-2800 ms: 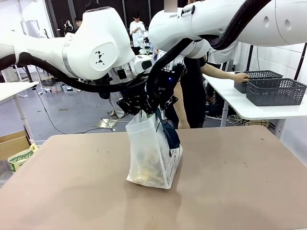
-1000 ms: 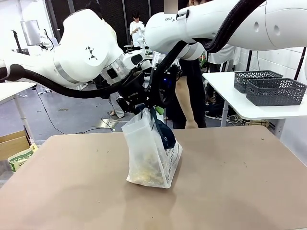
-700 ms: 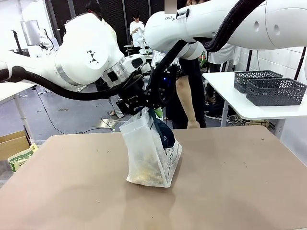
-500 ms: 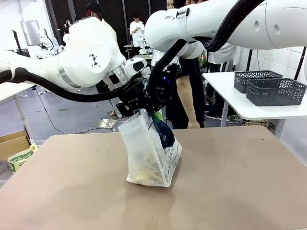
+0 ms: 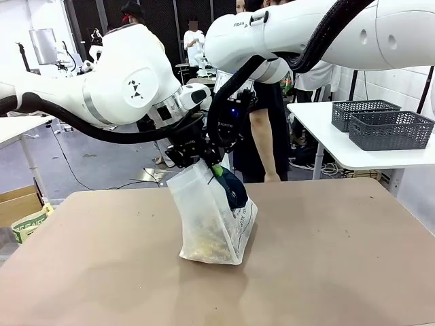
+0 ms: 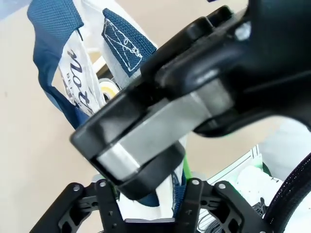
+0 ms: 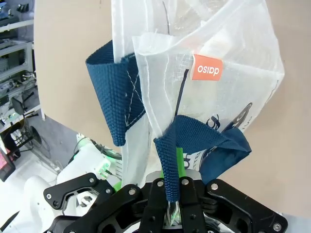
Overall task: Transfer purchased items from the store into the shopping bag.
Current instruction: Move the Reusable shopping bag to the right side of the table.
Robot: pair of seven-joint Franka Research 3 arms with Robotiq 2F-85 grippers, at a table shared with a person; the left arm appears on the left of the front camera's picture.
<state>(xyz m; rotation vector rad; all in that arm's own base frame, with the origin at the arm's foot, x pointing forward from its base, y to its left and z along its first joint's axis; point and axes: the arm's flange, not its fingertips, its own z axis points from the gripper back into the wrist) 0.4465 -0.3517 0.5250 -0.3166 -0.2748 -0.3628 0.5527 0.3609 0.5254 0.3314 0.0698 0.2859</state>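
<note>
A: Okay, quick one, which step?
B: Bag-holding step, I'd say. The shopping bag (image 5: 214,217) stands on the desk (image 5: 326,258) about mid-width, base down, top leaning left. Both arms meet over its mouth.
A: Pincer states?
B: Right pincer (image 7: 171,187) is pressed together on a navy strap handle (image 7: 167,165) plus a bit of the bag's rim, clear in the right wrist view. Left pincer (image 6: 146,206) has its fingers either side of the bag's white-and-navy top edge, but the other arm's black pincer blocks the tips, so I can't tell if it pinches.
A: Items?
B: Yellowish purchased items (image 5: 207,238) sit low inside the bag, seen through the plastic. Something yellow also peeks by the lettering in the left wrist view; too hidden to name.
A: Next move?
B: Judgement only: mouth looks bunched shut, so the two pincers need to pull apart sideways to open it, keeping the base planted so it doesn't tip left.
A: Room?
B: Plenty. Bare desk all around the bag, edges well apart from it. A person (image 5: 262,136) stands just past the far edge, right of the pincers; dark grey baskets (image 5: 380,122) sit on a separate white table far right.
</note>
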